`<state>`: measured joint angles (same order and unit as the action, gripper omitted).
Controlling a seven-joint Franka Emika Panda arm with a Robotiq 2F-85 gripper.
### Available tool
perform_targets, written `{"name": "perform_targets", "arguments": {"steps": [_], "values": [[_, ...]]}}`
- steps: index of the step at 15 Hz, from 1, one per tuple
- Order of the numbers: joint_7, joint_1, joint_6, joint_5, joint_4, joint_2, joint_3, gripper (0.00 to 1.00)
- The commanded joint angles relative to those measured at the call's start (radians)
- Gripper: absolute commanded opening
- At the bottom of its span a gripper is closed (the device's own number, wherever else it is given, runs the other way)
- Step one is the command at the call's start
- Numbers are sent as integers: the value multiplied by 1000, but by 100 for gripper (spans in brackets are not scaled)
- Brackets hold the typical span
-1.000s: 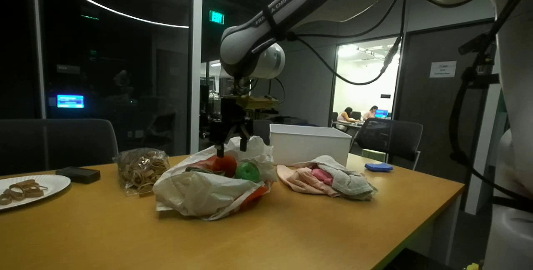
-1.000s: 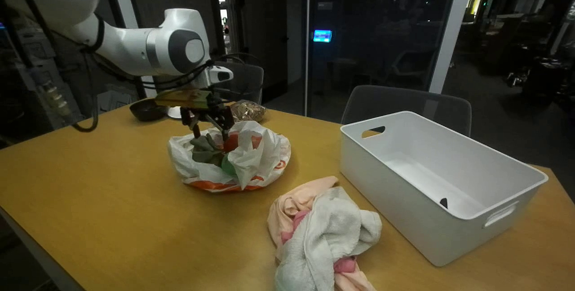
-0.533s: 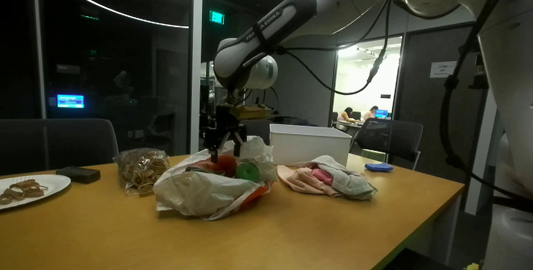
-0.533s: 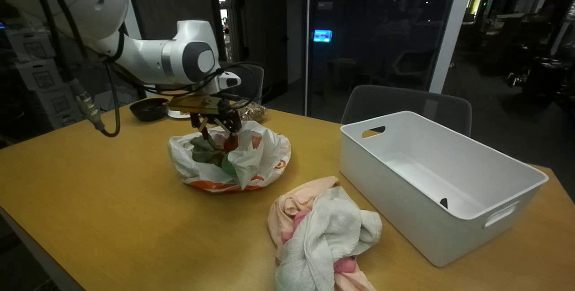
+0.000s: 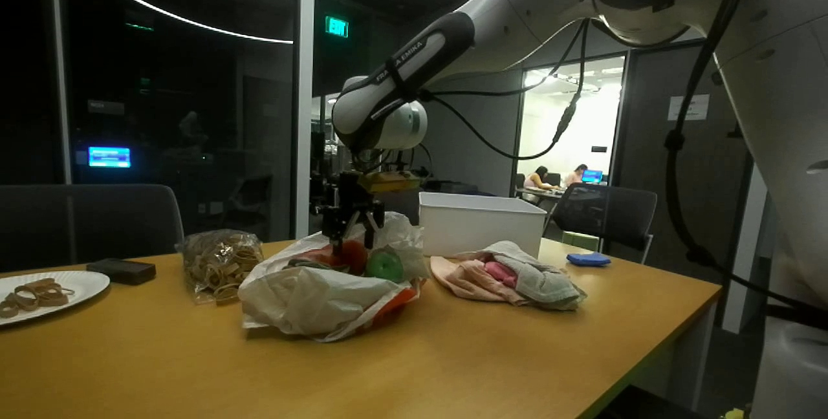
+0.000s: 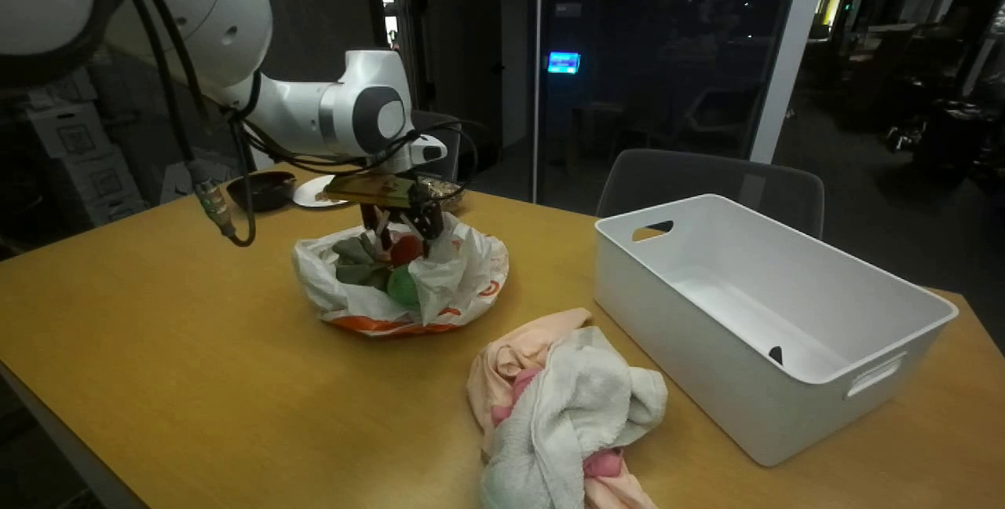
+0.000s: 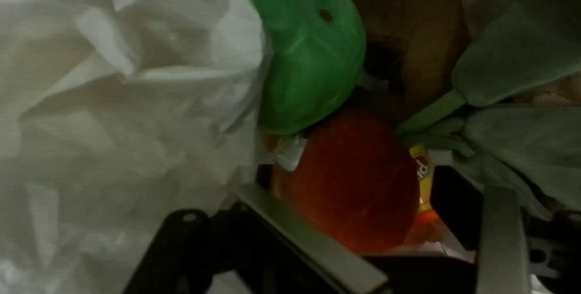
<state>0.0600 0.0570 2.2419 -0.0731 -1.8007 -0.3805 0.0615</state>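
The gripper (image 6: pixel 406 245) has its fingers (image 7: pixel 456 208) spread wide on either side of the red ball (image 7: pixel 354 180), with nothing clamped between them; whether either finger touches it, I cannot tell. The red ball lies in the bag (image 5: pixel 304 306) on the table (image 5: pixel 466 367), beside the green ball (image 7: pixel 313 53) and near leaves (image 7: pixel 517 67). The cloths (image 6: pixel 573 391) lie near the bag, beside the bin (image 6: pixel 675 336).

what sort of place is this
Probably an office meeting room, going by the dark mesh-backed chair at the table's edge, the tall dark glass wall and the glowing green rectangular exit sign.
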Motion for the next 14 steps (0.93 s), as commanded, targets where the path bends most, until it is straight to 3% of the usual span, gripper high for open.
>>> {"name": "perform_targets", "arguments": {"steps": [1,7,9,14], "values": [[-33,-9,-35,45,58,-32,-1,58],[-20,-6,-57,46,48,-8,-7,12],[-8,-11,-77,60,46,8,-7,7],[-38,-38,-157,190,19,128,9,9]]}}
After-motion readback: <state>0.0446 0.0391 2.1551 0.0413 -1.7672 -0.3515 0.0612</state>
